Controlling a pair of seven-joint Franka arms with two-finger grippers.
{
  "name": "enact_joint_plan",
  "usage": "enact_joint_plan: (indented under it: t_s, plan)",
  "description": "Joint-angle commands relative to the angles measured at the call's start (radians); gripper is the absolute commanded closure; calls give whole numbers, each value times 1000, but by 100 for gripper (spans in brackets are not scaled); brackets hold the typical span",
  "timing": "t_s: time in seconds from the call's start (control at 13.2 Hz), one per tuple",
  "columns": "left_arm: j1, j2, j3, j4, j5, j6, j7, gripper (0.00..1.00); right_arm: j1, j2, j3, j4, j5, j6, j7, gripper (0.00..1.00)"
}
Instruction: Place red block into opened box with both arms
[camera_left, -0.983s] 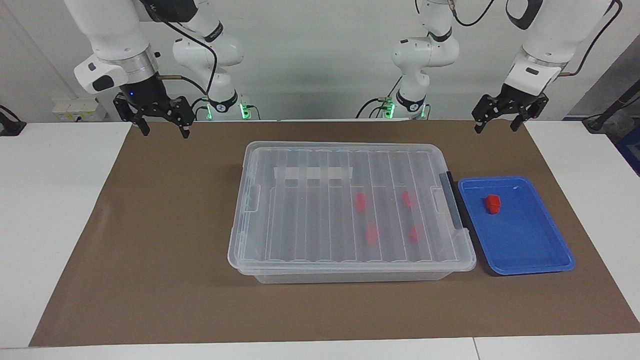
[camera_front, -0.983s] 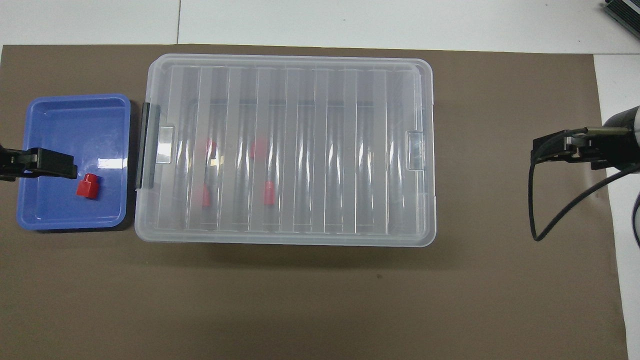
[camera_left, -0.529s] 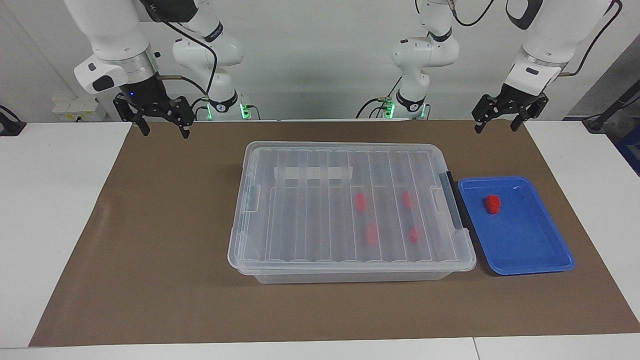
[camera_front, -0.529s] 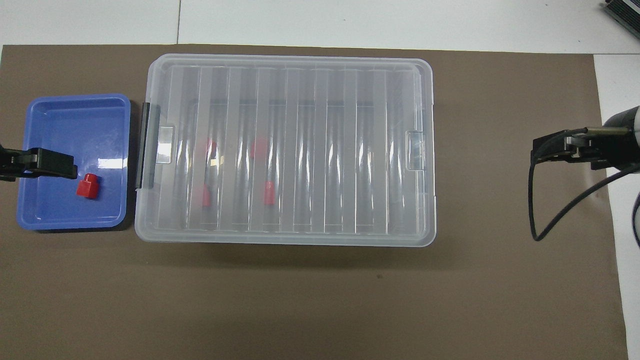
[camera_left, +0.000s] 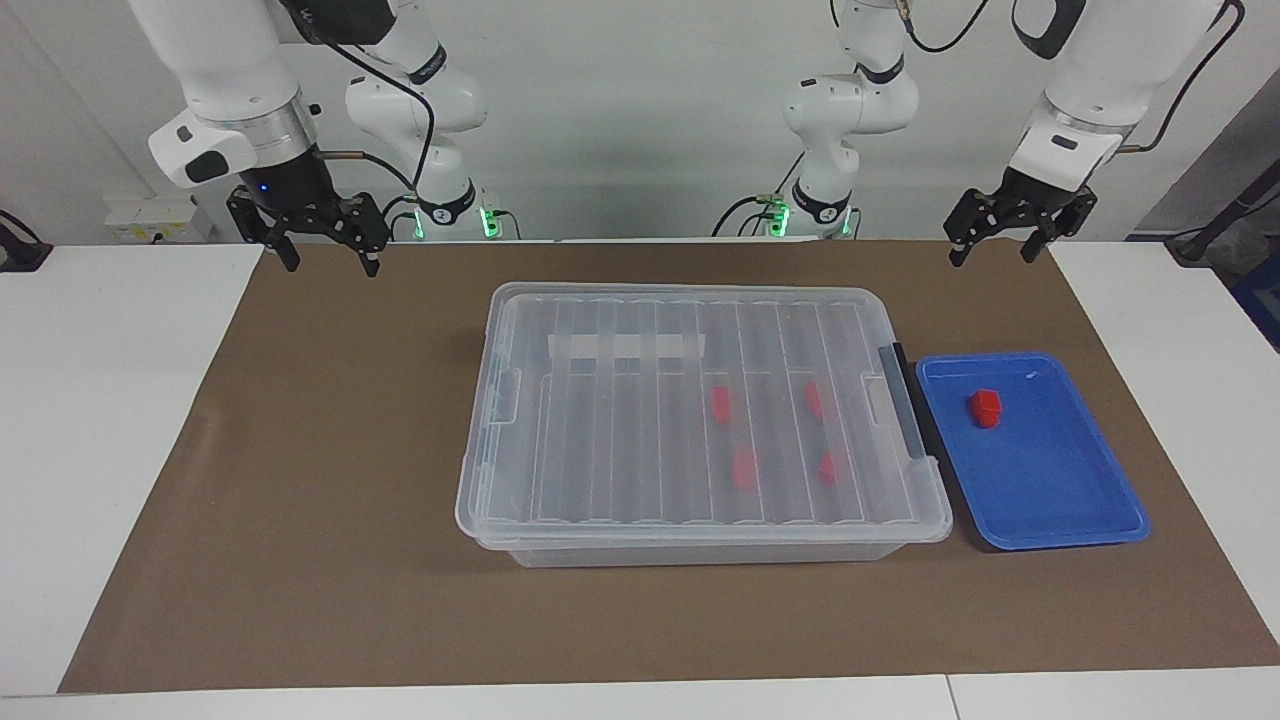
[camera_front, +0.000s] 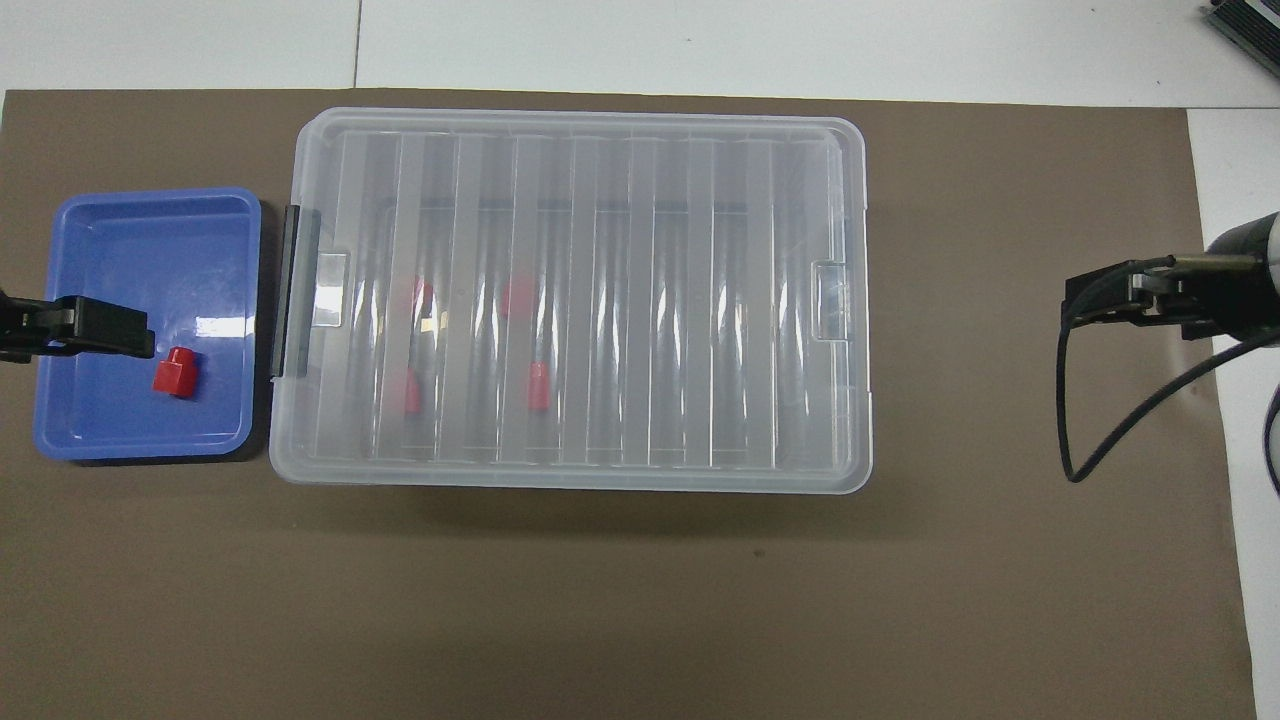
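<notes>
While both arms waited up by their bases, the clear box (camera_left: 700, 420) sat mid-bench on the brown mat (camera_left: 300, 480), lid on, four red blocks inside. Just beside it, toward the left arm's end, the blue tray (camera_left: 1050, 500) held the red block (camera_left: 985, 407). Left end effector (camera_left: 993, 247) and right end effector (camera_left: 327, 252) hung wide open, holding nothing.

No legible text or labels anywhere.

I'm seeing the box (camera_left: 700, 420) showing clear, ribbed, glossy plastic, the tray (camera_left: 1060, 500) gleaming in smooth blue plastic, the red block (camera_left: 985, 407) looking like shiny plastic, and the mat (camera_left: 300, 480) lying matt, brown and paper-like.
</notes>
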Motion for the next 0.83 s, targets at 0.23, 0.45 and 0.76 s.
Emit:
enact_joint_plan:
  t_s: [0.23,0.45,0.76]
  plan:
    - [2,-7,1,-7,1,-9,-1,0,58,-3,5,-84,-7,122,47,0]
    - [2,-7,1,-7,1,-9,-1,0,116,39,5,-123,-7,219,111,0]
    - [23,-4,6,-5,13,17,-1,0,142,118,5,-143,-7,328,133,0]
